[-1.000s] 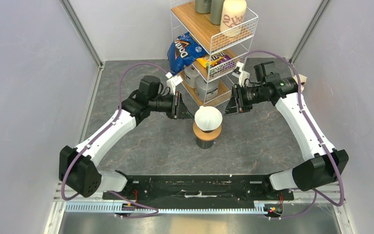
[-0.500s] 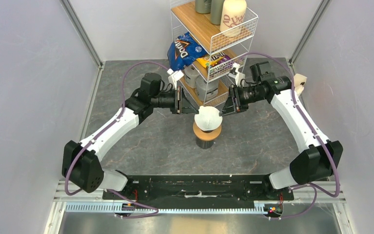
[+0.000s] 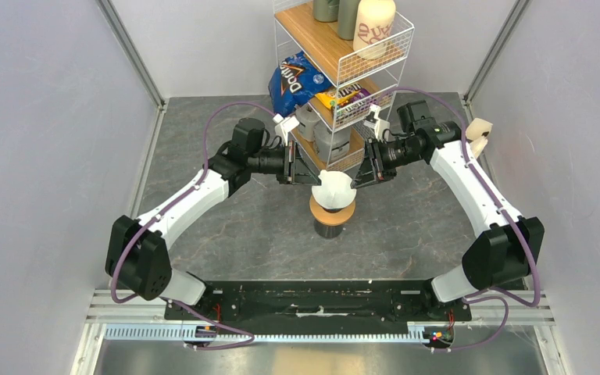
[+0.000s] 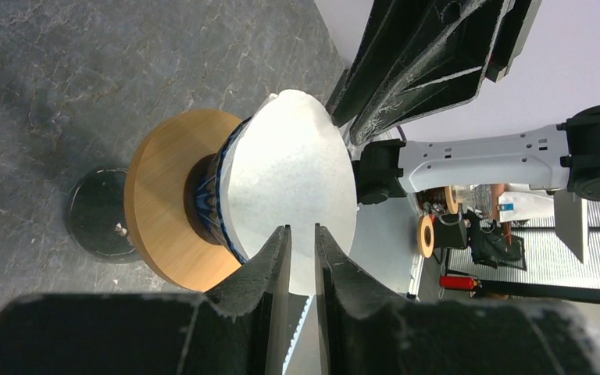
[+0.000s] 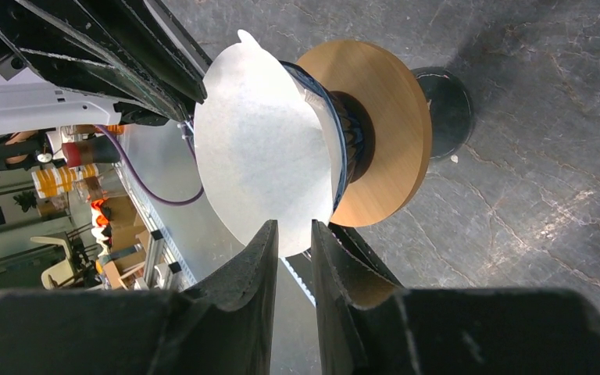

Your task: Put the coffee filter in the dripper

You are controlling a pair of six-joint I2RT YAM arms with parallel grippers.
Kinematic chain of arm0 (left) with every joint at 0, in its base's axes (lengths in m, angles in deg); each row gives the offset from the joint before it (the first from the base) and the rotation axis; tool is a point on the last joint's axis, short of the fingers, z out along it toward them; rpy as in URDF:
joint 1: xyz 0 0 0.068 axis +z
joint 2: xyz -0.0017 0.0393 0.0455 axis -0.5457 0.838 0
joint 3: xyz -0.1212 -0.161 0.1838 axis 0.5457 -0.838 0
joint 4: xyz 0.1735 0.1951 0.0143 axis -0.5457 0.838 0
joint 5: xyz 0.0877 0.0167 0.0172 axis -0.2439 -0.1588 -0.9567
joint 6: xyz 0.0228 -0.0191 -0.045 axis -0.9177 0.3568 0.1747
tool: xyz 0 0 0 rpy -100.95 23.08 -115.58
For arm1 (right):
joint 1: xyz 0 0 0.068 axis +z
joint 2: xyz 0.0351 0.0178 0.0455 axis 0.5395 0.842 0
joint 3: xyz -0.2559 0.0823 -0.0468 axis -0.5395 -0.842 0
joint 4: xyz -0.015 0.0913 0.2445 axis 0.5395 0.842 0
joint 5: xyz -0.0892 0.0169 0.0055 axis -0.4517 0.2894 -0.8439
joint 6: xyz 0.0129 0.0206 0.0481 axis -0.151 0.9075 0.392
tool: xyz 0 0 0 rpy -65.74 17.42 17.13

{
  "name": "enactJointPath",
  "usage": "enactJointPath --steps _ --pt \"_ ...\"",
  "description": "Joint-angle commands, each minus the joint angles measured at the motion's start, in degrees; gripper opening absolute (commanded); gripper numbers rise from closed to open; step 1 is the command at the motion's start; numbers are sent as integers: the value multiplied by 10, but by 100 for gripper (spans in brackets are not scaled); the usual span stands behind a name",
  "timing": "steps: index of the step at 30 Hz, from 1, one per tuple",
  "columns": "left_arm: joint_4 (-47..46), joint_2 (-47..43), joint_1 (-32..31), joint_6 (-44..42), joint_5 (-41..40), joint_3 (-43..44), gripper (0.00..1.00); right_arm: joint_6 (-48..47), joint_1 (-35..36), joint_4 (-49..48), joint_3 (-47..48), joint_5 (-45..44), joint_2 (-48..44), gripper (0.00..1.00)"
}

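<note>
The white coffee filter (image 3: 334, 187) sits in the top of the dark blue dripper (image 4: 223, 195), which rests in a tan wooden ring (image 3: 333, 212) on a dark cup (image 3: 329, 229). My left gripper (image 3: 311, 173) meets the filter's left rim, jaws almost closed on its edge (image 4: 298, 228). My right gripper (image 3: 358, 176) meets the right rim the same way (image 5: 293, 223). The filter's rim stays rounded at each gripper. The dripper's blue rim (image 5: 342, 133) shows under the paper.
A wire shelf rack (image 3: 344, 70) stands just behind the cup, with a Doritos bag (image 3: 293, 78), snack packs and jars on it, and a cream canister (image 3: 373, 23) on top. Grey walls close in on both sides.
Both grippers moved inward to the filter's rims. The filter kept its rounded shape.
</note>
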Motion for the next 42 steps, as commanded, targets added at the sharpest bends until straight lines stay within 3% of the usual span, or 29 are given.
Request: enactJointPath --steps 1,18,34,37,39,41,42 --pt "-7 4 -5 4 18 -6 24 -16 2 3 -4 13 5 29" --pt "6 3 -16 -13 13 -10 24 -30 7 16 1 12 6 29" --pt "136 -55 -20 -148 9 119 31 -42 17 2 118 52 -71 33" --pt "143 -82 -3 -150 7 128 41 -44 18 -11 140 32 -87 38" --pt "133 -103 21 -132 7 125 55 -42 18 -17 151 8 -99 49" --pt "134 -122 51 -126 5 127 81 -28 17 -25 157 -27 -112 64" --pt "140 -131 66 -124 4 131 88 -23 15 -28 157 -39 -118 70"
